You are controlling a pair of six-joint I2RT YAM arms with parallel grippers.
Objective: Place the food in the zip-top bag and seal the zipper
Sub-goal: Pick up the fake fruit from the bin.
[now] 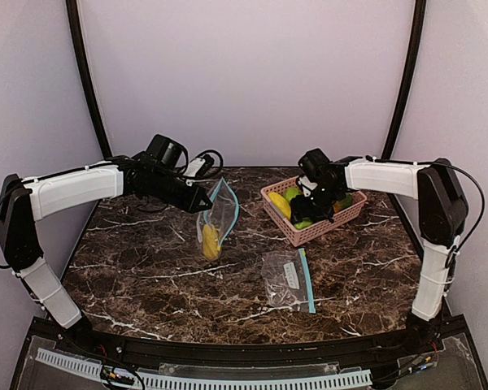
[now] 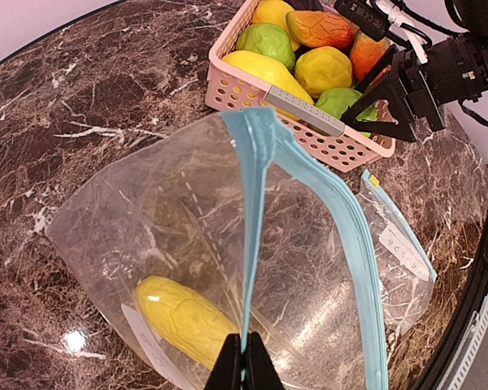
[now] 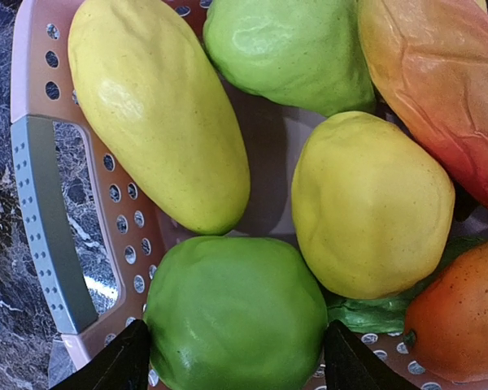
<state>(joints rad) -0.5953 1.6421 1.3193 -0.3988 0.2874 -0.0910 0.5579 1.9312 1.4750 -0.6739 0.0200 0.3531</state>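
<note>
pale purple walls [image 1: 244,81] standing all around, brown marble table [image 1: 146,268] shining under soft light, black poles [image 1: 87,81] curving up

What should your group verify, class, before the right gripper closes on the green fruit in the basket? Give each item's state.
1. Left gripper pinching the zip-top bag at its rim: ok.
2. Bag mouth open: ok.
3. Right gripper open, straddling the green fruit in the pink basket: ok.
4. Yellow food lying at the bag's bottom: ok.
5. Mouth wide enough for that fruit: cannot tell.
</note>
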